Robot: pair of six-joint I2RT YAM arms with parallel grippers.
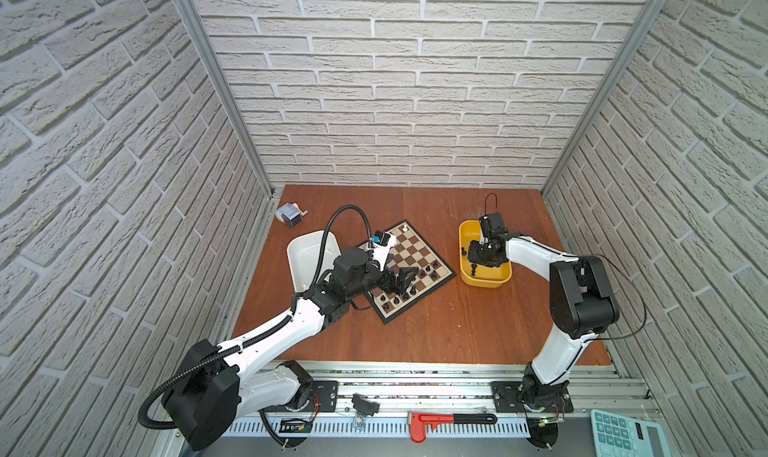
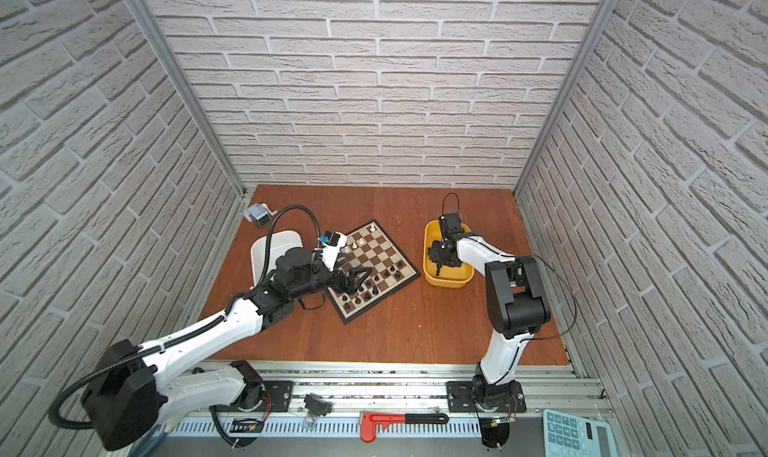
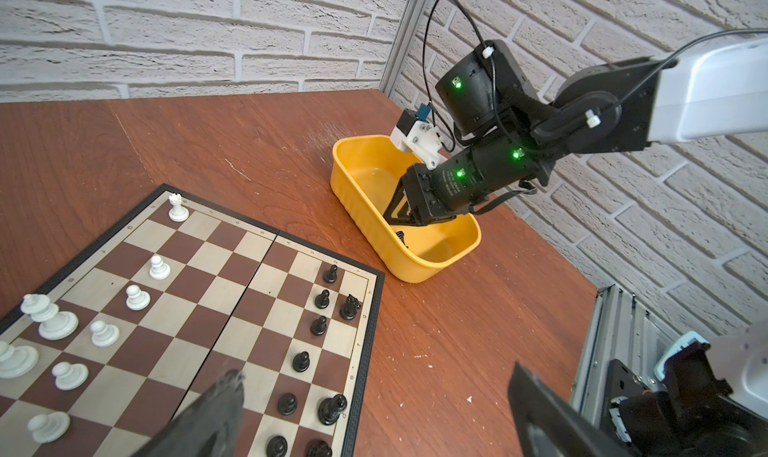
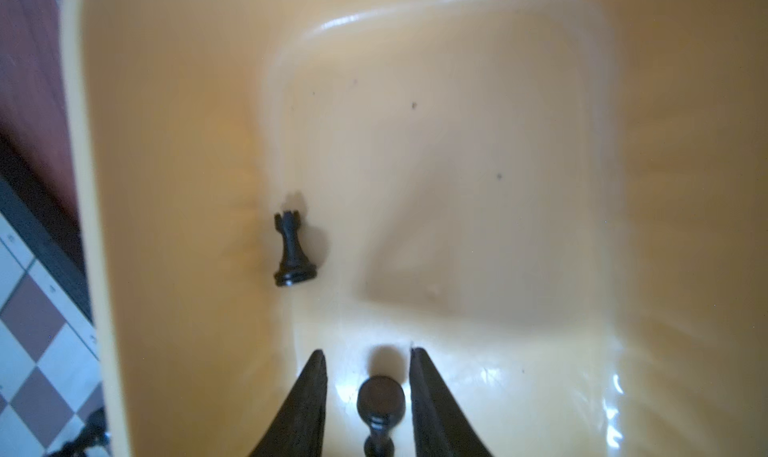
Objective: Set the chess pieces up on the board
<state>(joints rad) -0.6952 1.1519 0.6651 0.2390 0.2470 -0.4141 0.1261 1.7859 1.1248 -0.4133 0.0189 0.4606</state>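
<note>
— Where is the right gripper (image 4: 368, 351)?
— Down inside the yellow tub (image 4: 166, 143), its jaws parted on either side of a black piece (image 4: 380, 399). A sliver of tub floor shows on each side of the piece's round base, so nothing is pinched. I cannot tell whether that piece stands or lies.
— Anything else in there?
— One black rook (image 4: 293, 251), on its side where the floor meets the wall nearest the board. The rest of the floor is bare.
— And the left gripper (image 3: 376, 371)?
— Spread wide, holding nothing, hovering over the board (image 3: 199, 292).
— How does the board sit?
— Turned cornerwise on the table (image 1: 457, 330). Black pieces (image 3: 322, 299) stand along the side facing the yellow tub and white pieces (image 3: 137, 297) along the opposite side. A white rook (image 3: 178, 208) is on the far corner square. The middle squares are bare.
— Room around the edges?
— One board corner comes near the yellow tub (image 1: 490, 283), with a narrow strip of wood between them. The white tub (image 1: 307, 251) lies near the board's opposite side, partly hidden by the left arm (image 1: 291, 326). From the board to the table's front edge there is wide bare wood.
</note>
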